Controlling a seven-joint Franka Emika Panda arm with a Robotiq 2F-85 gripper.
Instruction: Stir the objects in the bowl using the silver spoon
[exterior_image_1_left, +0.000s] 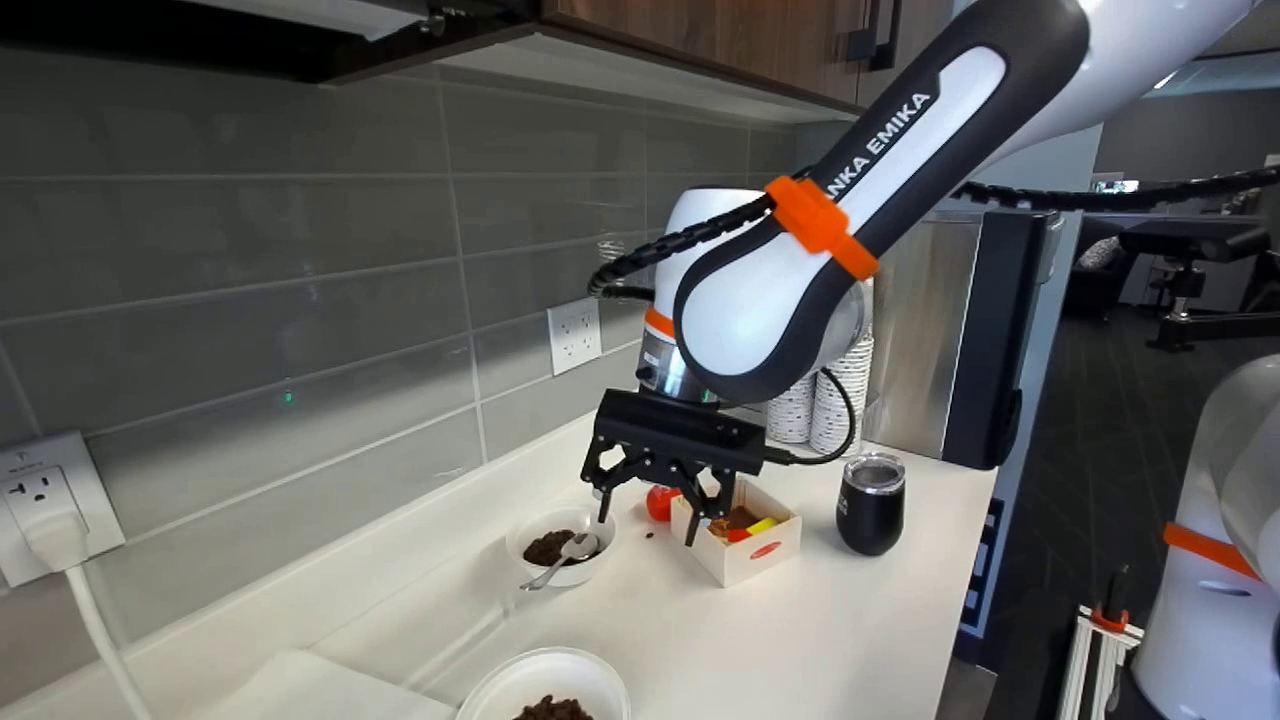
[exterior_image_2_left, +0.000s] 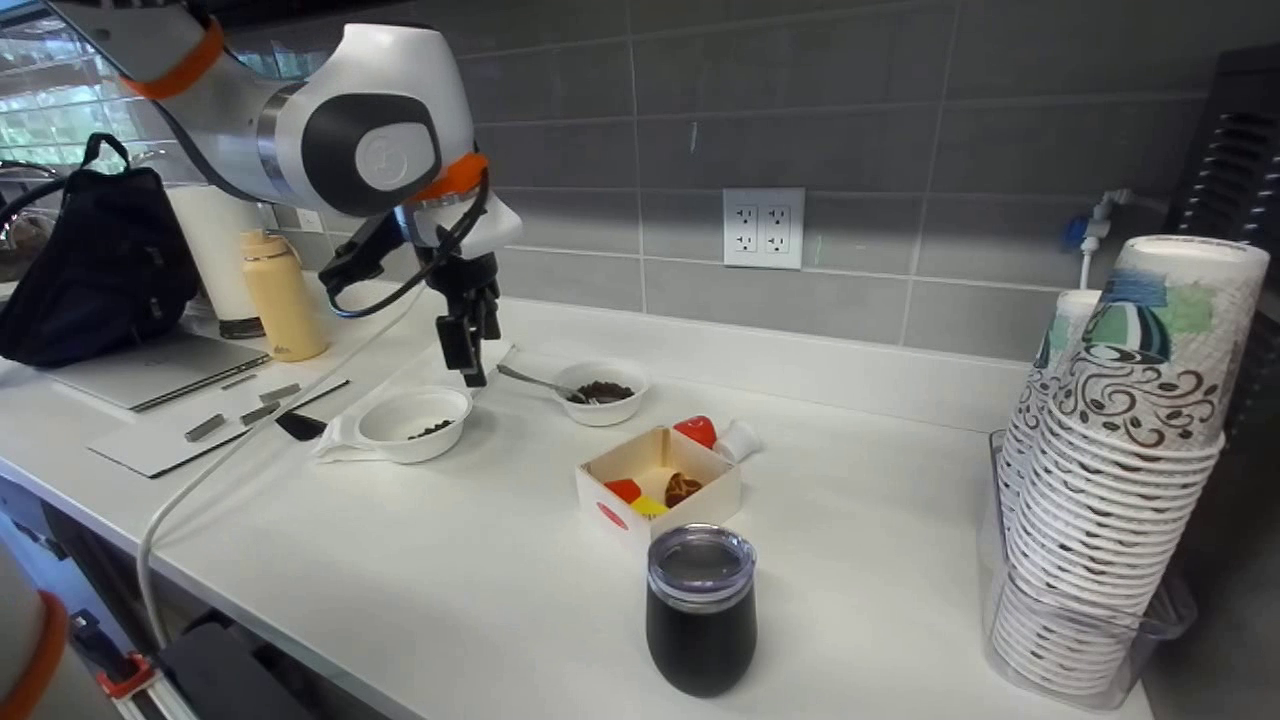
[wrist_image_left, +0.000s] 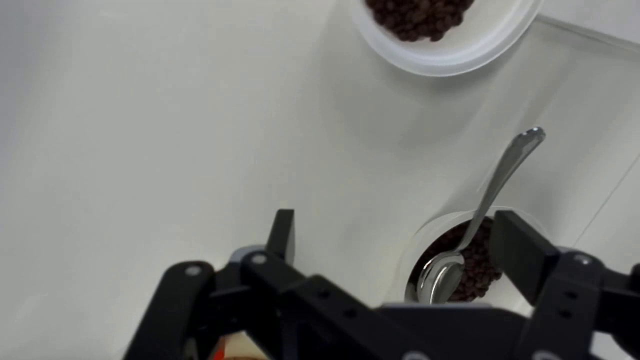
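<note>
In an exterior view we see the gripper (exterior_image_1_left: 647, 519), fingers apart, above the counter (exterior_image_1_left: 760, 640); the spoon (exterior_image_1_left: 578, 547) leans in the bowl (exterior_image_1_left: 574, 577) of dark bits (exterior_image_1_left: 545, 548). In an exterior view the mug (exterior_image_2_left: 700, 630) stands near the box (exterior_image_2_left: 605, 503). In the wrist view the spoon's handle crosses the bowl's rim, a dish (wrist_image_left: 442, 69) nearby.

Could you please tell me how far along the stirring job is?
Done: the silver spoon lies in the bowl, head on the dark bits, handle over the rim. In hand: nothing; the gripper hovers open and empty. Left, it seems: grasping the spoon and stirring, though these pictures cannot show whether any stirring has already happened.
</note>
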